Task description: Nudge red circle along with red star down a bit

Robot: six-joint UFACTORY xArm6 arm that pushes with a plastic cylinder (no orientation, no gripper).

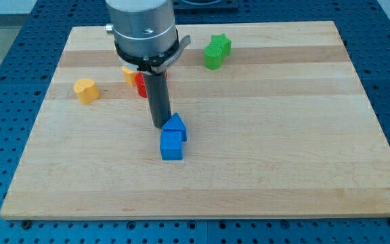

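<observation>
A red block [141, 84] shows only in part behind my rod at the view's upper left of centre; its shape cannot be made out, and whether it is one red block or two cannot be told. A yellow block [128, 73] peeks out just left of it. My tip [160, 126] rests on the board below the red block, touching the left side of the upper of two blue blocks [175, 126], with a blue cube [171, 146] just below.
A yellow-orange heart-like block [86, 89] lies at the view's left. Two green blocks [217, 51] sit together near the view's top, right of centre. The wooden board [283, 135] has blue perforated table around its edges.
</observation>
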